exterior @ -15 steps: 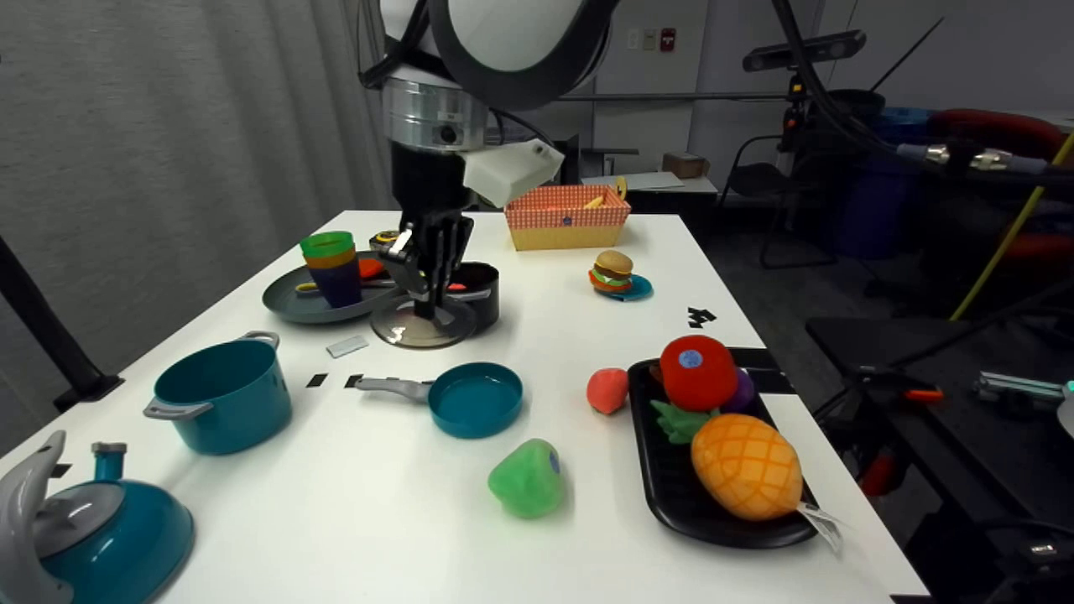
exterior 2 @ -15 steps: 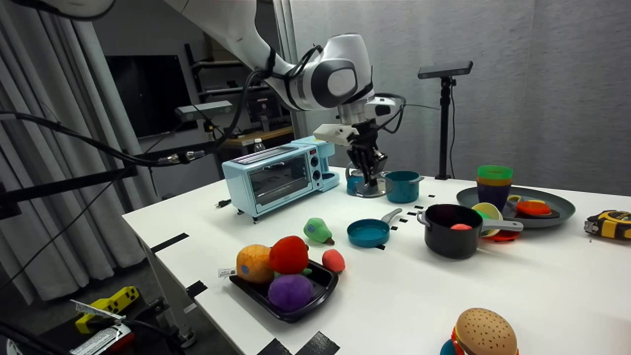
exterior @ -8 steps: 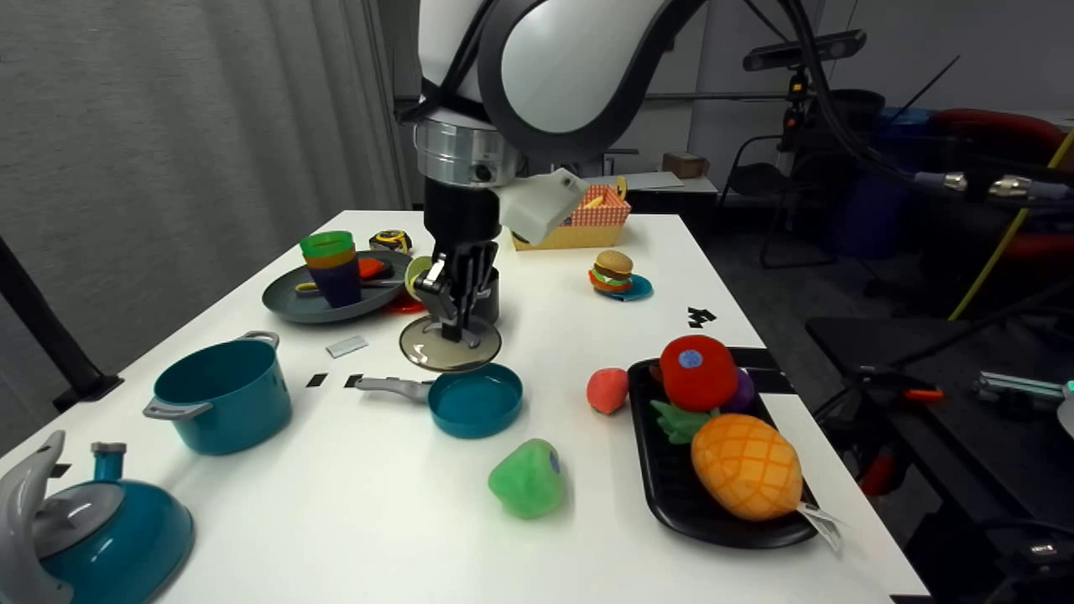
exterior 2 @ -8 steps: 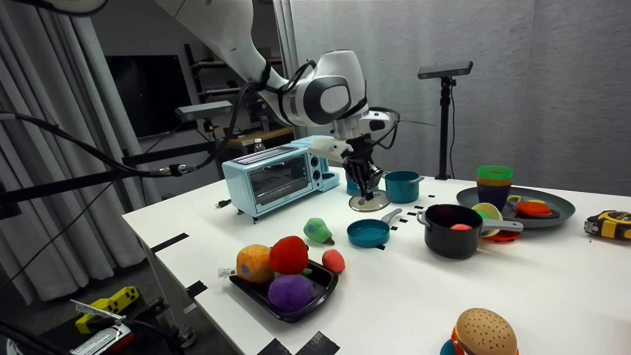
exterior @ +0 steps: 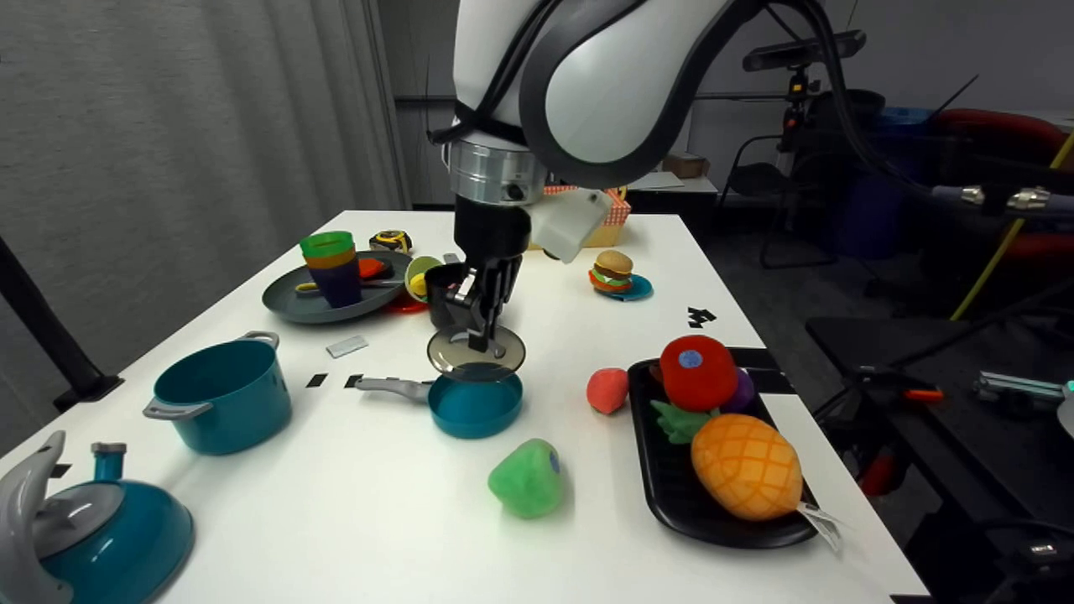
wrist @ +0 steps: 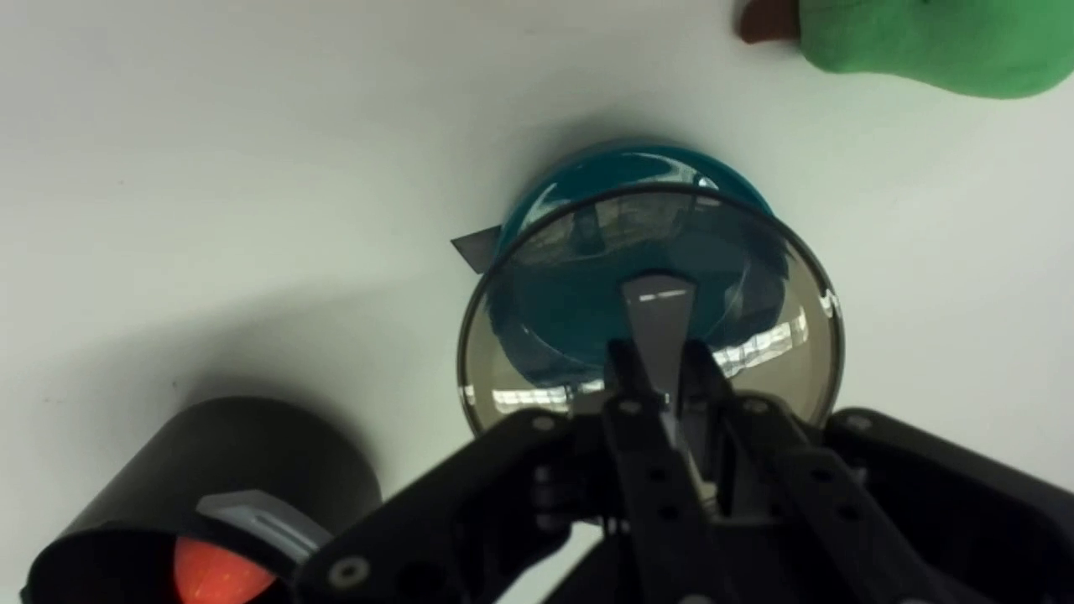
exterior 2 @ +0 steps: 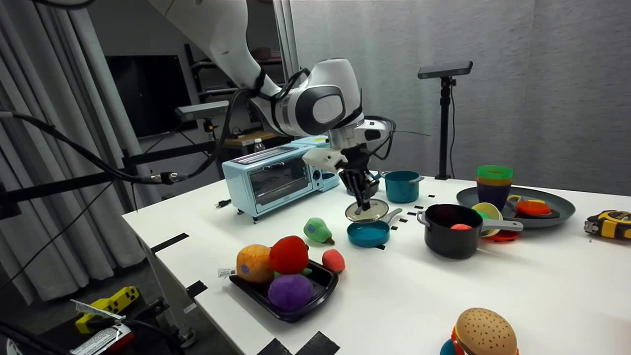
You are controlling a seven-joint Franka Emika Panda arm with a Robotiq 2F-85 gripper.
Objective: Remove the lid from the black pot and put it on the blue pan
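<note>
The lid (exterior: 449, 357), see-through with a metal rim, hangs from my gripper (exterior: 478, 342) in both exterior views (exterior 2: 377, 210). In the wrist view my gripper (wrist: 656, 362) is shut on the grey handle of the lid (wrist: 537, 310). The lid is slightly tilted and sits over the back part of the blue pan (exterior: 474, 415), which also shows in an exterior view (exterior 2: 368, 236). In the wrist view the blue pan (wrist: 625, 161) shows past the lid's far rim and through it. The black pot (exterior 2: 451, 240) stands uncovered with a pinkish-red thing inside; it also shows in the wrist view (wrist: 252, 445).
A green plush pear (exterior: 527, 478) and a pink plush (exterior: 607, 391) lie near the pan. A black tray (exterior: 663, 503) holds plush fruit. A deep teal pot (exterior: 222, 398), a kettle (exterior: 126, 528), a toaster oven (exterior 2: 276, 180) and a grey plate (exterior: 294, 304) stand around.
My gripper has carried the lid across toward the blue pan. The lid now overlaps the pan, and more of the black pot shows behind the arm.
</note>
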